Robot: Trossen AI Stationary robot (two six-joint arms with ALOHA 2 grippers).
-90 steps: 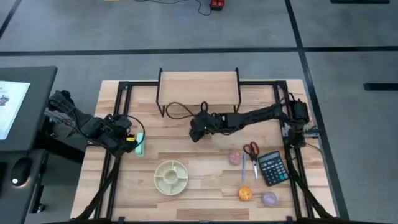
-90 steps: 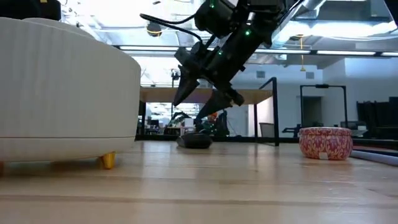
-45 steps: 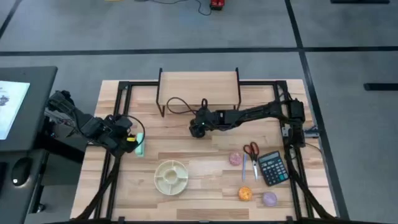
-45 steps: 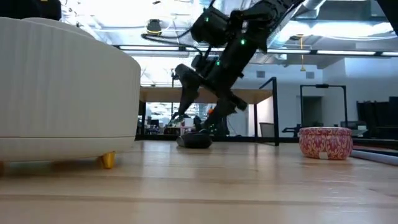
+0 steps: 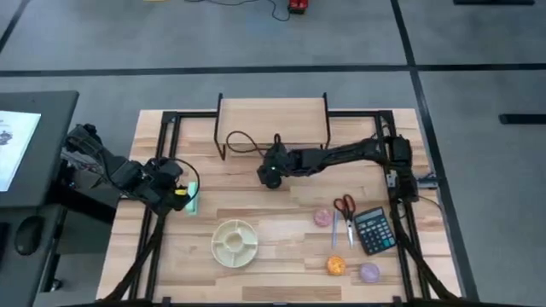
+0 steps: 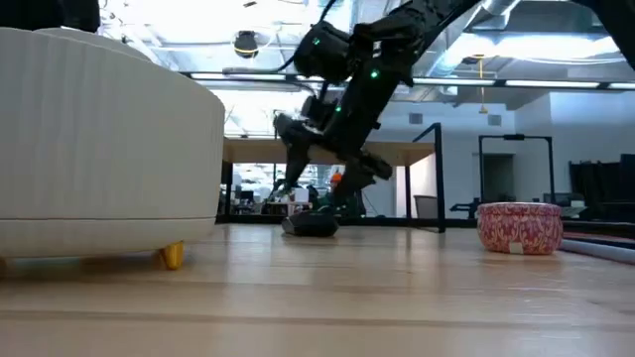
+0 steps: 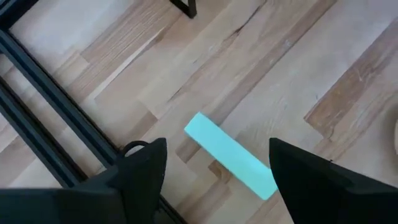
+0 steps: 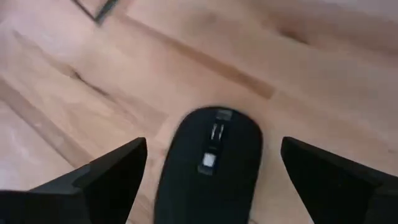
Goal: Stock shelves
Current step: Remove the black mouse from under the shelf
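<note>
shelves point(image 5: 273, 113): a light-wood plank on thin black legs at the middle of the tabletop's far edge; its top is bare in the high view. in the low view it shows far back point(image 6: 397, 153), behind the right arm.
right gripper point(image 5: 270, 177): reached out from the right edge to the middle of the tabletop, just in front of the shelves. fingers spread wide, holding nothing.
mouse point(image 8: 210, 165): black computer mouse lying flat on the wood. the right wrist view shows it between the two open fingers point(image 8: 102, 174); the high view hides it under the gripper; the low view shows it as a low dark lump point(image 6: 315, 225) on the tabletop under the fingertips, whether touched i cannot tell.
left gripper point(image 5: 181, 193): waiting near the left edge of the tabletop, fingers wide apart and empty.
mint block point(image 7: 230, 155): a long pale green bar lying flat, seen between the left fingers in the left wrist view; in the high view only a sliver point(image 5: 194, 198) shows beside the gripper.
divided dish point(image 5: 235, 242): round, cream, near the front edge at the middle; in the low view it fills the left side as a ribbed wall point(image 6: 99, 149).
right front corner: scissors point(image 5: 345, 209), calculator point(image 5: 372, 230), a pink piece point(image 5: 323, 217), an orange piece point(image 5: 336, 266), a lilac piece point(image 5: 368, 272).
patterned bowl point(image 6: 519, 227): red and white, seen in the low view, and in the high view as the pink piece.
</note>
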